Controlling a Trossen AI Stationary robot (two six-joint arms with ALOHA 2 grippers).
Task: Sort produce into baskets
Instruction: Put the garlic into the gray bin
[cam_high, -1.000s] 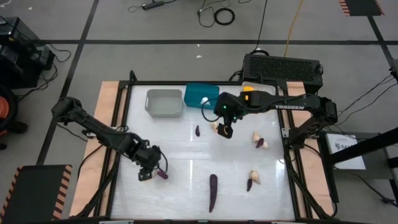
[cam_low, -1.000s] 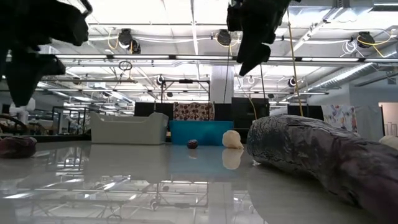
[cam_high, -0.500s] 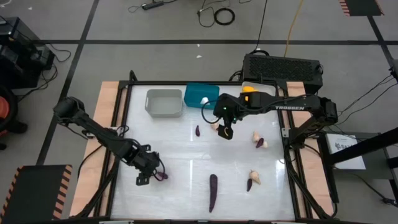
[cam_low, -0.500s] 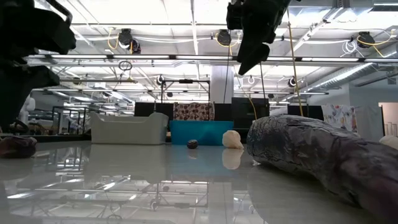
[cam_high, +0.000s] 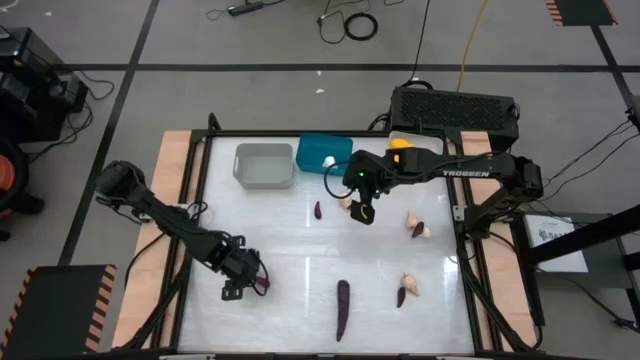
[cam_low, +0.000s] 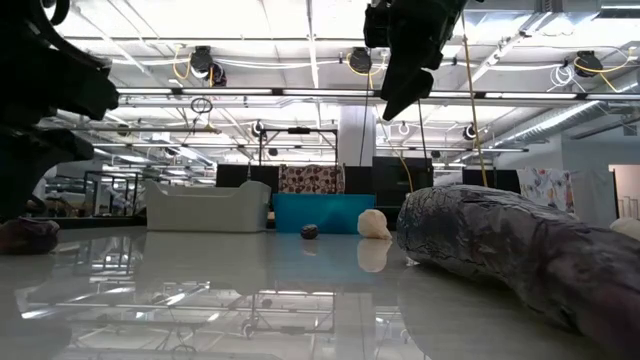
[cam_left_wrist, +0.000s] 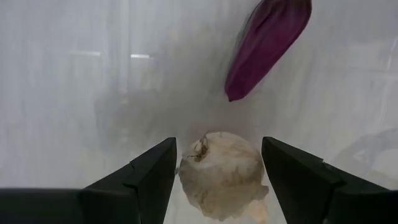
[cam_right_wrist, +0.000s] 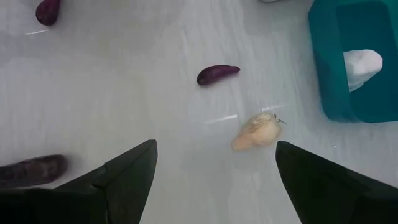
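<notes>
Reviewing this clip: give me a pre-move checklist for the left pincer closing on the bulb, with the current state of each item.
1. Left pincer open: ok.
2. Pale bulb between its fingers: ok.
3. Purple piece outside the fingers, apart from the bulb: ok.
4. Fingers low enough to grip: cannot tell.
5. Right pincer open, empty, far off near the teal basket: ok.
6. Teal basket has room; one pale piece inside: ok.

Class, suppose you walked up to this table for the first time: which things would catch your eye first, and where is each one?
The long dark purple vegetable lies alone near the table's front edge. At the back, the teal basket sits between a light grey basket and a clear one holding a yellow-orange fruit. The left gripper, low at front left, has open fingers either side of a pale beige bulb.
</notes>
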